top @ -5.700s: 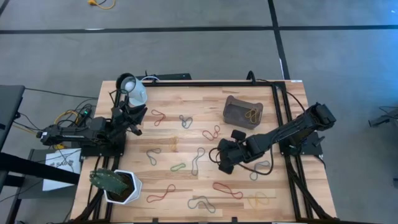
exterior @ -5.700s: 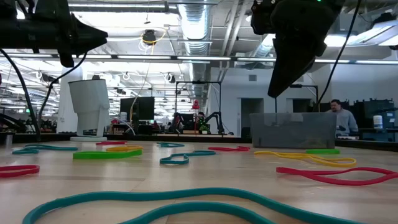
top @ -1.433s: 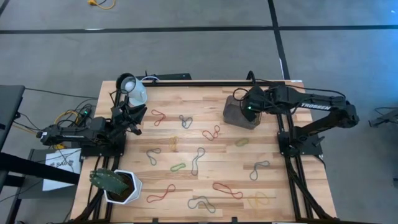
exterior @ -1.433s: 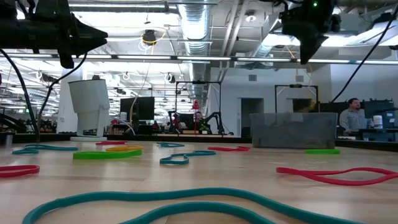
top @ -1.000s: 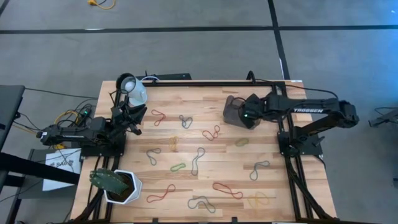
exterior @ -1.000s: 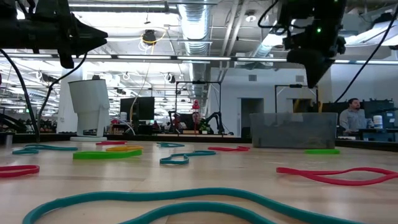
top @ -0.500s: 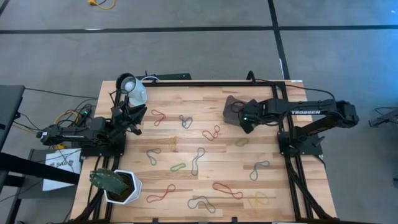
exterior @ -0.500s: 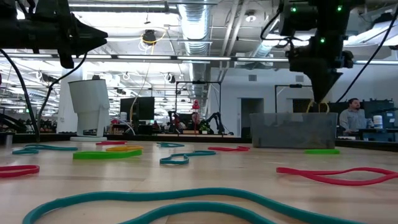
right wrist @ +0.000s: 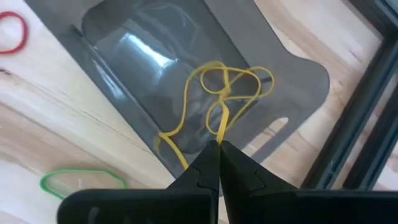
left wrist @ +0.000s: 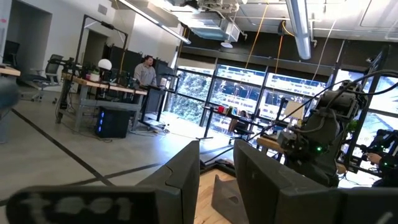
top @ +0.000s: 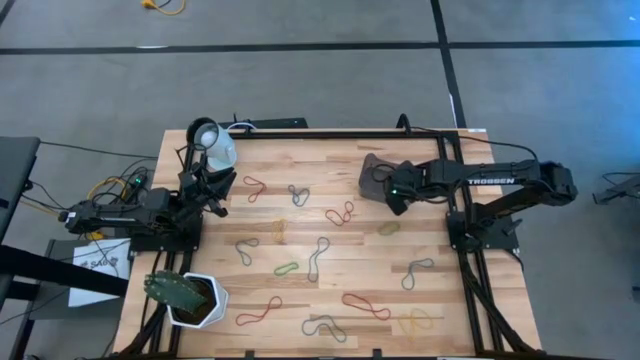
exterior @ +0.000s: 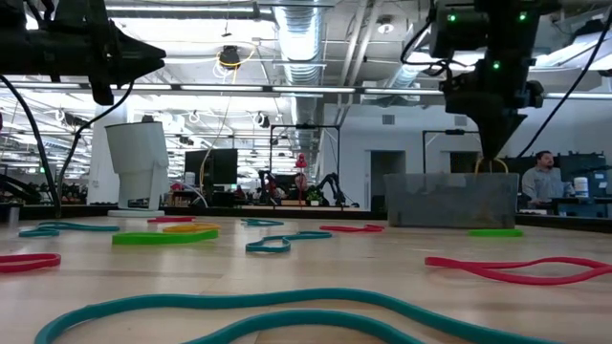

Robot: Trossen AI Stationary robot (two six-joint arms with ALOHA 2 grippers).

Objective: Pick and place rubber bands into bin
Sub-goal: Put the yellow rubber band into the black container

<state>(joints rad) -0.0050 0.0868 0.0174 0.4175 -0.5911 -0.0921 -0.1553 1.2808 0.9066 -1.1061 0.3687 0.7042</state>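
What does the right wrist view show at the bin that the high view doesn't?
Only the right wrist view shows the right gripper, jaws shut, pinching a yellow rubber band that hangs over the bin. Only the high view shows the left gripper parked near the white lamp and the bands scattered across the table. Both show the bin and a green band.

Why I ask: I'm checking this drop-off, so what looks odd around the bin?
A yellow rubber band hangs from the right gripper, whose jaws are shut on a strand. Its tangle lies in the bin.
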